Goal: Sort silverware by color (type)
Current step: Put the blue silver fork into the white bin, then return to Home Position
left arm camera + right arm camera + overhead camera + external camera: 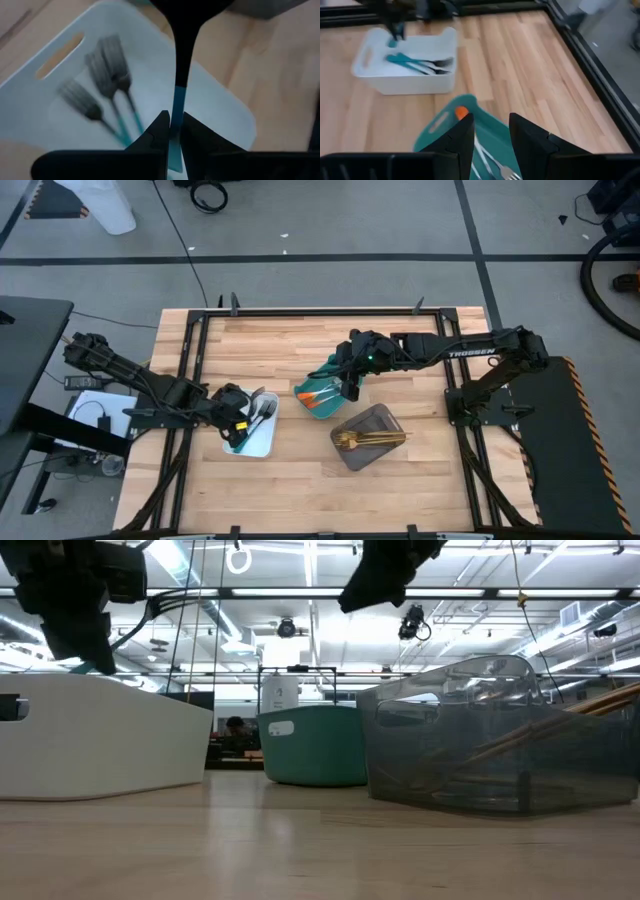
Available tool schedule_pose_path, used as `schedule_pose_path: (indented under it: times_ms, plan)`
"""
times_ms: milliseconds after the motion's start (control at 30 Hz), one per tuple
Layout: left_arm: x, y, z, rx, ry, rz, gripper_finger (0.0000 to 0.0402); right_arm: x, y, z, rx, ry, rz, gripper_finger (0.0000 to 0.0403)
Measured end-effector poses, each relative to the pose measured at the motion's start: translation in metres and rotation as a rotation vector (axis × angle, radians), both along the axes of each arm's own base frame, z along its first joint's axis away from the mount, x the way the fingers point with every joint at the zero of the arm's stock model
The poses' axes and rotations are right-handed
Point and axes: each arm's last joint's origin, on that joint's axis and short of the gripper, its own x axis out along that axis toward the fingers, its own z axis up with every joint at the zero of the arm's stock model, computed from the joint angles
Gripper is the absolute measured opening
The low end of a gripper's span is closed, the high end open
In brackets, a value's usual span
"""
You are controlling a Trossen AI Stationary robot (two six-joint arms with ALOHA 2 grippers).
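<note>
Left fingers (172, 131) pinched a teal-handled utensil (178, 102) over your white tray (262, 442), forks (107, 75) already inside | right fingers (491, 131) parted, empty, above teal tray (312, 402) holding orange-handled pieces (322, 392) | gold set (365, 440) in grey tray (385, 420) | surface bare; you were nearly finished

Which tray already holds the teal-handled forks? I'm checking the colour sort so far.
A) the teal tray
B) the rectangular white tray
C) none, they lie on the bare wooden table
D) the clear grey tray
B: the teal-handled forks lie inside the rectangular white tray, and the left gripper over it is shut on another teal-handled utensil.
</note>
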Motion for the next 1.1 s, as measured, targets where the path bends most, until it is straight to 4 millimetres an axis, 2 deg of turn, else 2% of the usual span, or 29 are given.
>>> schedule_pose_path:
  times_ms: [267,633,833,1100]
  plan:
    - [0.000,-0.002,-0.007,-0.085,0.085,0.045,0.0037,-0.003,-0.006,-0.010,-0.003,0.087,-0.089,0.0132]
    - [0.012,-0.010,-0.030,-0.123,0.258,0.006,0.0042,-0.004,-0.003,-0.011,0.001,0.103,-0.084,0.0132]
    - [0.014,-0.011,-0.033,-0.121,0.276,0.005,0.0067,-0.004,-0.003,-0.011,0.001,0.102,-0.084,0.0132]
    - [0.013,-0.010,-0.032,-0.132,0.288,0.001,0.0122,-0.004,-0.003,-0.011,0.000,0.101,-0.083,0.0132]
